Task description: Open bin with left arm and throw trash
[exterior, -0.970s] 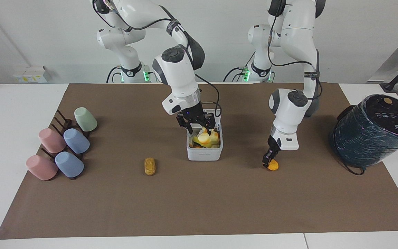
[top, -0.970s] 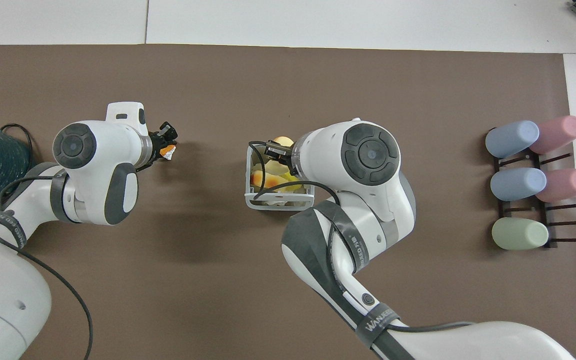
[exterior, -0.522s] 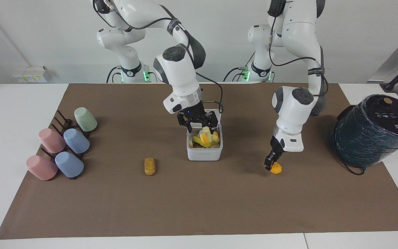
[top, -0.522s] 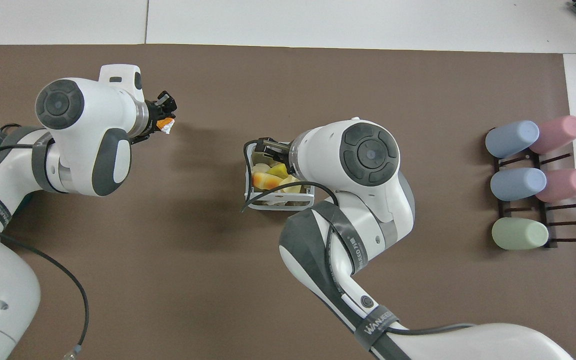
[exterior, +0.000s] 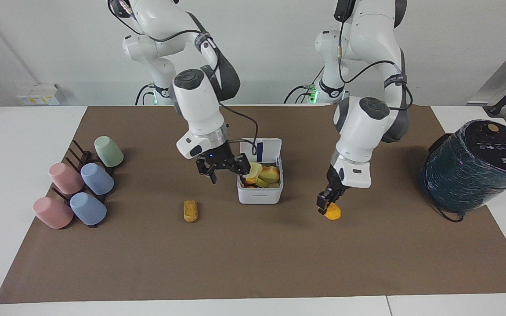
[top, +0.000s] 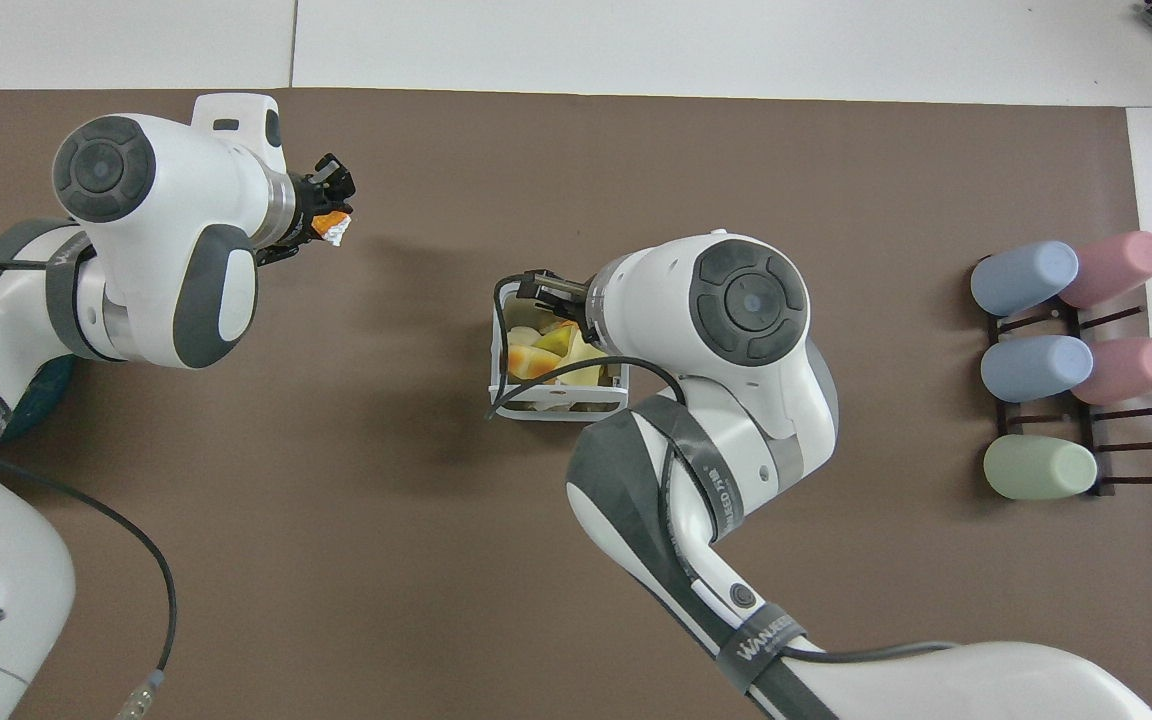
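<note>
The white bin [exterior: 259, 196] stands mid-mat with its lid [exterior: 267, 149] tipped up and open. Yellow and orange trash pieces [exterior: 267, 174] lie inside it, also seen from overhead [top: 528, 360]. My right gripper [exterior: 223, 172] hangs open and empty over the mat, just beside the bin toward the right arm's end. My left gripper [exterior: 327, 202] is shut on an orange wedge [exterior: 333, 213] over the mat between the bin and the teal cylinder; overhead the wedge [top: 329, 222] shows at its fingertips. A golden crusty oblong [exterior: 190, 211] lies on the mat.
Several pastel cups [exterior: 81, 184] lie on a dark rack at the right arm's end. A large dark teal wrapped cylinder [exterior: 472, 164] stands at the left arm's end. The brown mat [exterior: 253, 263] covers most of the table.
My right gripper has shifted from above the bin toward the right arm's end, leaving the yellow piece inside. My left gripper has carried the orange wedge toward the bin.
</note>
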`<state>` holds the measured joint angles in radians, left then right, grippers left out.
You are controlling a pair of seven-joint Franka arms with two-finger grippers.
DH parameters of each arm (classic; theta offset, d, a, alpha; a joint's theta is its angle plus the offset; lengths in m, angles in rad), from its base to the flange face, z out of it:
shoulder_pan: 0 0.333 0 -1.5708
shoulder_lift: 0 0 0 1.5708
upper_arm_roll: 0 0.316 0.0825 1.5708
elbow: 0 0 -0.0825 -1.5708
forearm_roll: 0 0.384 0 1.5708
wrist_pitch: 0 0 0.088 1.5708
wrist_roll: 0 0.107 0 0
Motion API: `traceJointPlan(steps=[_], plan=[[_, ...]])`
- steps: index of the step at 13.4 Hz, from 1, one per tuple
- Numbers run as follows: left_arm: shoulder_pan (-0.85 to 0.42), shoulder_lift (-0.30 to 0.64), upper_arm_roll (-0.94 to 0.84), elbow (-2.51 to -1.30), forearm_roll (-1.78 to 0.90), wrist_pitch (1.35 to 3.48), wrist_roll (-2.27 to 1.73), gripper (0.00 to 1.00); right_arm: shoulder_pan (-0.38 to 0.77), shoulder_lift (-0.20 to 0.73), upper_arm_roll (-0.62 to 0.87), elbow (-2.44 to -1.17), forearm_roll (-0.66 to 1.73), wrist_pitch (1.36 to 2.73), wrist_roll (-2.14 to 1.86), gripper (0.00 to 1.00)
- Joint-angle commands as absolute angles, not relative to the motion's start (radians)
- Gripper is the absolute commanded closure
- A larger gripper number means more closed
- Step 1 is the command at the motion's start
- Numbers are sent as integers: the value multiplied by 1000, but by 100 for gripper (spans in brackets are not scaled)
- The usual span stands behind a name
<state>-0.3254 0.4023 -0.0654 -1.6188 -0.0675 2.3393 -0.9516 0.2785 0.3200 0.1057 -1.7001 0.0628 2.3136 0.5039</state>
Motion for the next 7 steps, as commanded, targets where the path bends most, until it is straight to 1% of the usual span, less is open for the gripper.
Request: traceJointPlan(steps=[1, 4, 7], plan=[[-423, 416, -51, -1585, -77, 2312, -1020, 90, 217, 366, 118, -1690, -50, 2342, 431, 0], [-530, 407, -51, -1595, -103, 2277, -1039, 88, 193, 391, 118, -1713, -97, 2341, 382, 0], [-610, 376, -52, -1609, -112, 2116, -1034, 88, 172, 417, 118, -1736, -100, 2342, 252, 0]])
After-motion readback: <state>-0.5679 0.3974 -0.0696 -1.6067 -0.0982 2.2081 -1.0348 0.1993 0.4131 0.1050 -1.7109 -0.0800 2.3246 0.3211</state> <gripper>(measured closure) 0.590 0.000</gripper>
